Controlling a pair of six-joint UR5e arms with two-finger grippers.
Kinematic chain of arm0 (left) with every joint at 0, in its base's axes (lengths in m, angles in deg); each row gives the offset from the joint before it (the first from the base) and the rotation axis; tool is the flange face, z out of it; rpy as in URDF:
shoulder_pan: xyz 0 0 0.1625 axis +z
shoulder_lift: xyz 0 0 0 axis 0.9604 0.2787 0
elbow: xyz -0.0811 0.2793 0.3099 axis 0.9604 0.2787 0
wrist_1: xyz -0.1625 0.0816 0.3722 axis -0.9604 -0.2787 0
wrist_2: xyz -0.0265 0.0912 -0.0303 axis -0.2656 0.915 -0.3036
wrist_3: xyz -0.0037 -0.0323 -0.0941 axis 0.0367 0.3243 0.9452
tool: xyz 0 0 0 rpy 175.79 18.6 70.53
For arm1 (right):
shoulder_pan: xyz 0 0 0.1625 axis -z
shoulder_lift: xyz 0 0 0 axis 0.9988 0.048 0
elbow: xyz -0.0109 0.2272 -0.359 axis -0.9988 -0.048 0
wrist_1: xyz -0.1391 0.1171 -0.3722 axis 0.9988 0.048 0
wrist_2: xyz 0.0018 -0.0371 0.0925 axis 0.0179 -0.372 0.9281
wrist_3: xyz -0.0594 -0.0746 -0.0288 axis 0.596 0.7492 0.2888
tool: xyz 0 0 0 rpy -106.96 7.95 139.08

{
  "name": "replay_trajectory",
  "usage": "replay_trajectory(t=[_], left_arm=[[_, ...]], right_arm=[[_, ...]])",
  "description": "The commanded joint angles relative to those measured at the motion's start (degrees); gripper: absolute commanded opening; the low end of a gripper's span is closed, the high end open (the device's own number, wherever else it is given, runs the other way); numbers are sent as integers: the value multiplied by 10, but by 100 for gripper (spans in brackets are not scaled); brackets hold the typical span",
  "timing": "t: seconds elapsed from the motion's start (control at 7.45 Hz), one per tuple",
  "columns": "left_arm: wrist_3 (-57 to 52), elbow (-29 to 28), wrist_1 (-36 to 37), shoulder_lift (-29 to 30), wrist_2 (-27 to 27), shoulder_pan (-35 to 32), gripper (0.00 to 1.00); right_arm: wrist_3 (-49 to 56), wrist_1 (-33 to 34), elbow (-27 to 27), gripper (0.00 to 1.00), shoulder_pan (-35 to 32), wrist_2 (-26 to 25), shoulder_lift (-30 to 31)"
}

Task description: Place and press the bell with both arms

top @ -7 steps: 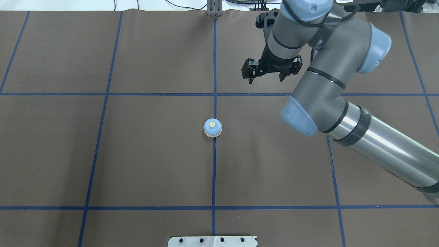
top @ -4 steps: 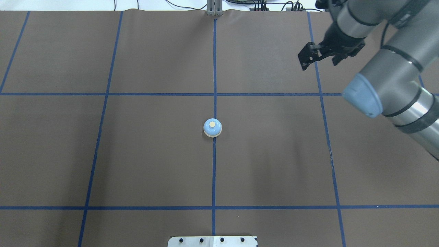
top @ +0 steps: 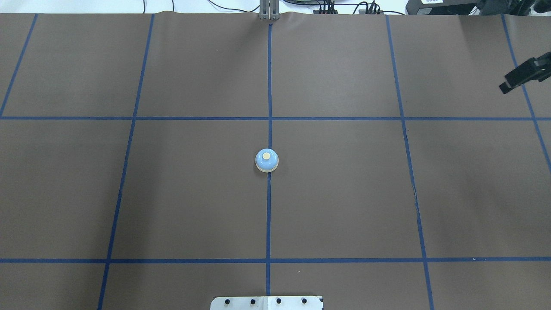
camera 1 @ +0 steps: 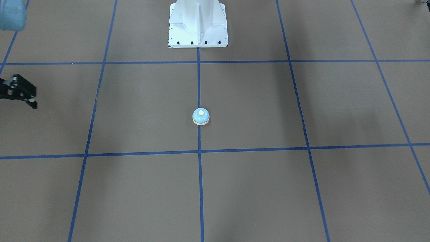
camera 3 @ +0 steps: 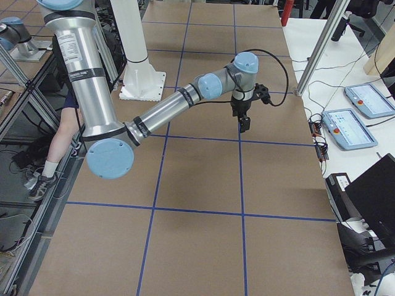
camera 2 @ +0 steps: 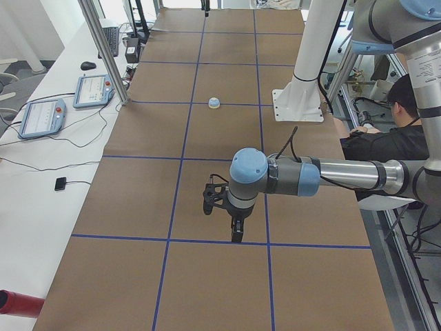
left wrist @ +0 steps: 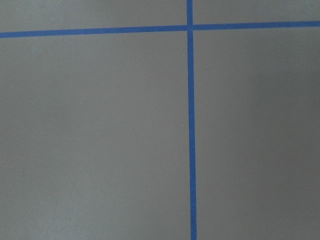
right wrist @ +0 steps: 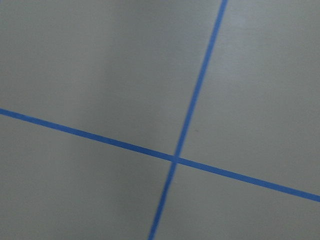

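Note:
The bell [top: 267,160] stands upright on the centre tape line of the brown mat, alone; it also shows in the front view [camera 1: 201,116] and far off in the exterior left view [camera 2: 214,103]. My right gripper [top: 523,76] is far to the bell's right, at the frame edge. Only one splayed finger shows, so it reads as open and empty. It is also at the front view's left edge [camera 1: 18,91] and in the exterior right view [camera 3: 243,118]. My left gripper [camera 2: 222,221] shows only in the exterior left view, far from the bell. It is open and empty.
The white bolted pedestal [camera 1: 198,30] stands at the robot's side of the mat. Blue tape lines grid the mat [top: 172,193]. A person [camera 2: 386,131] sits beside the table near the pedestal. Teach pendants [camera 2: 93,89] lie on the side bench.
My right arm has swung from the back middle of the mat to the far right, almost out of the overhead view. The bell has not moved.

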Motion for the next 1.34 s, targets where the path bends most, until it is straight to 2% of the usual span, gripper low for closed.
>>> replay_trajectory(t=[0.0,0.13,0.4,0.81,0.94,1.07,1.21], left_arm=[[-21,8,-2,0,2,1,100],[-39,5,-1,-2,3,0,100],[-37,-15,0,-5,2,-1,100],[-34,-19,-3,1,-6,-2,100],[-39,-17,0,-5,-22,-5,100],[-39,-23,-2,-4,-69,-6,100],[-39,-17,-2,-4,-72,-8,100]], right_arm=[[91,-1,0,99,-92,24,84],[160,0,-1,99,-116,24,122],[167,-1,-2,100,-150,17,162],[153,0,0,100,-151,22,168],[129,-1,0,100,-151,25,167],[128,-2,0,100,-151,25,166],[128,-3,0,100,-150,25,166]])
